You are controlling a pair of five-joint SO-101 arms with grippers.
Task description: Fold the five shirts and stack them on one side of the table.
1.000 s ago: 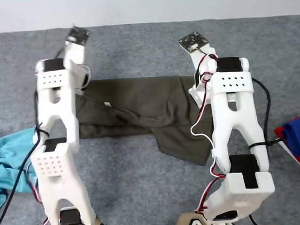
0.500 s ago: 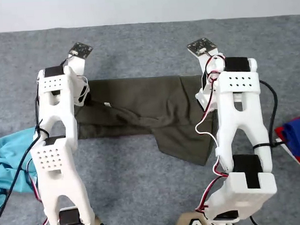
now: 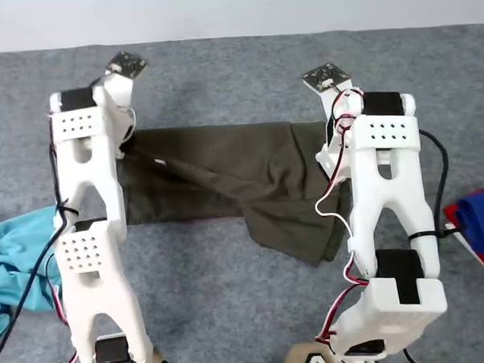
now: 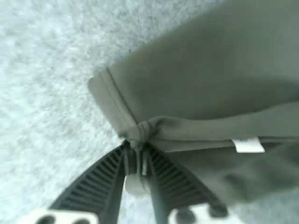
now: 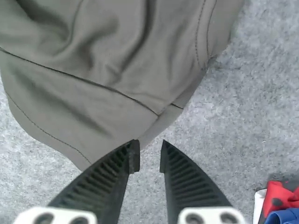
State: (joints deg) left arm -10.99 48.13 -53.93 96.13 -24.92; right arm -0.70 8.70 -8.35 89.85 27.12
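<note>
Your workspace is a grey, felt-like tabletop that runs back to a pale plain wall. The olive-green cotton shirt lies across the middle of it, between the two arms. It is partly folded, with a loose flap hanging toward the near edge on the right.

Compared with half a second ago, your left arm has shifted farther back and outward. The shirt's left edge has gone with it, so the diagonal crease across the cloth is pulled straighter. The near flap has drawn in a little. Your right arm sits where it was half a second ago.

The left gripper is clamped on a bunched bit of the shirt's hem at its left edge. The shirt's small white label is several centimetres to the right of the pinch. The right gripper hangs just off the shirt's right-hand corner, fingers slightly parted with nothing between them and grey tabletop below.

A crumpled teal shirt lies at the table's left edge, and a blue and red garment at the right edge. Both are well apart from the olive one. From the high camera, each white arm covers the end of the shirt beneath it.
</note>
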